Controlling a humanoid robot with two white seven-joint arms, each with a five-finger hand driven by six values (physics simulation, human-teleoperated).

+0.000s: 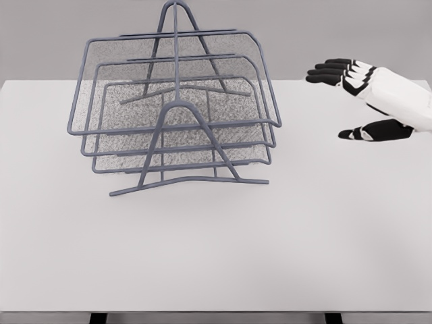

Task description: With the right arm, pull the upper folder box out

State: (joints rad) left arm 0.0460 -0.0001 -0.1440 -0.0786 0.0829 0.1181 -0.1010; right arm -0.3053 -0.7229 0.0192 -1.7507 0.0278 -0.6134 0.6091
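Three mesh trays (177, 101) stacked upper left on my white table (270, 243).
Grey wall behind; my right hand (364, 101) hovers spread, empty, at right edge.

Only the right hand (368, 94) and a short stretch of its forearm show, entering from the picture's right edge. The forearm and wrist are a smooth, glossy white shell, rounded and tapering slightly toward the hand, with soft grey shading along the underside. The back of the hand is white as well, broken by black gaps at the knuckles. The fingers (331, 71) are black with small white plates on their upper segments, ending in rounded black tips. The thumb (374, 131) is mostly black, with a small white patch near its middle.
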